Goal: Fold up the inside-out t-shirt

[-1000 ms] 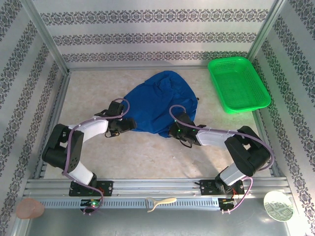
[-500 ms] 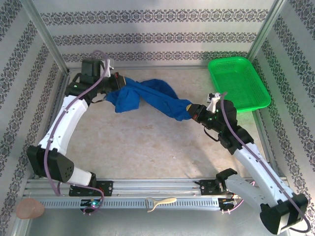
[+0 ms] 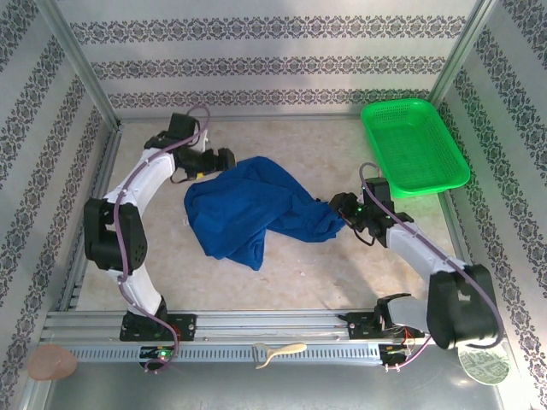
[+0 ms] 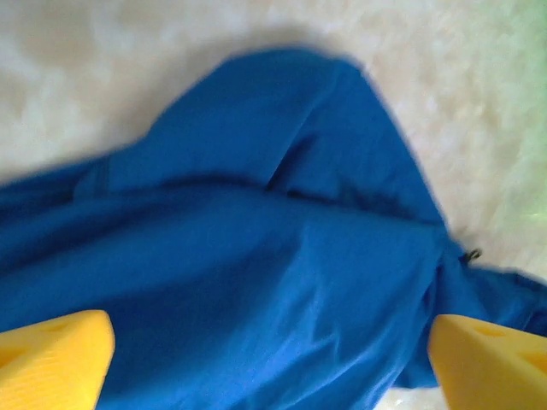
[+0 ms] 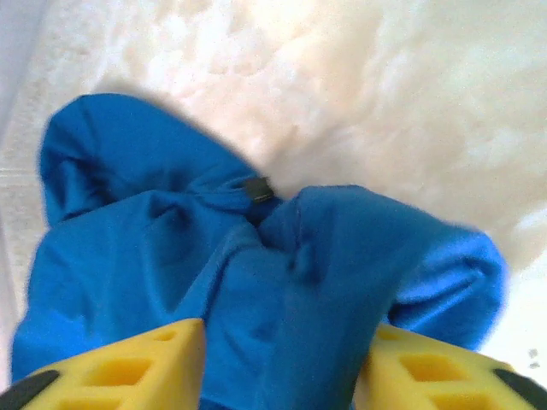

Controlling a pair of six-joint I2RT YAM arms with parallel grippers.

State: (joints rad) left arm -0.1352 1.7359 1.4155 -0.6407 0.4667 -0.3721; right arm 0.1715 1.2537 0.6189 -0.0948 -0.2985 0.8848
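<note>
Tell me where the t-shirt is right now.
In the top view the t-shirt lies crumpled mid-table, between the left gripper and right gripper, left of the green basket.

The pale table is carrying a crumpled blue t-shirt at center frame and a green basket at upper right.

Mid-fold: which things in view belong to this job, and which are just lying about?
Job: royal blue cloth t-shirt; left gripper; right gripper.
Lying about: green plastic mesh basket; cream utensil on the near rail; pinkish round disc; white patterned round plate.
</note>
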